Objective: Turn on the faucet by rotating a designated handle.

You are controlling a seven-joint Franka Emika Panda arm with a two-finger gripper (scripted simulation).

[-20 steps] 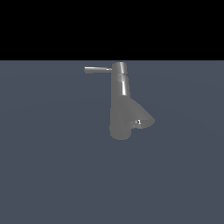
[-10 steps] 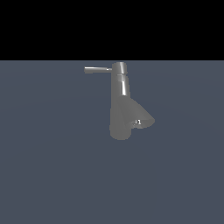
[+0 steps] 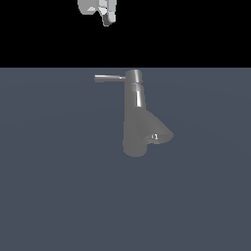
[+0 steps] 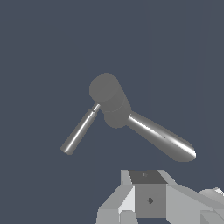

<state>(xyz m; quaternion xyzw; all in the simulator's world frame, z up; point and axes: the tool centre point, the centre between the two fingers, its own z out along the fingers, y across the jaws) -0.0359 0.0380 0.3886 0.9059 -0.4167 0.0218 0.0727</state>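
Exterior view: The faucet [image 3: 136,115] is standing near the middle of the dark grey floor [image 3: 49,196], its column upright. The handle [image 3: 109,78] is projecting from the cap toward the exterior view's left, while the spout [image 3: 158,133] is flaring toward the exterior view's right. The gripper [image 3: 106,18] is entering at the upper edge, well above the handle and not touching it. This placement is probably serving an approach from above, since the rod is the part to be pushed round. The jaw gap cannot be told here; only a small part is showing.

Wrist view: The camera is looking down on the cap, with the handle [image 4: 80,130] and spout [image 4: 161,139] spreading to opposite sides. The gripper's body is occupying the lower edge, but the fingertips are not showing, so its opening cannot be told here either.

Change: In both earlier exterior frames no gripper is appearing; it is now coming into view. The faucet and handle are keeping the same pose.
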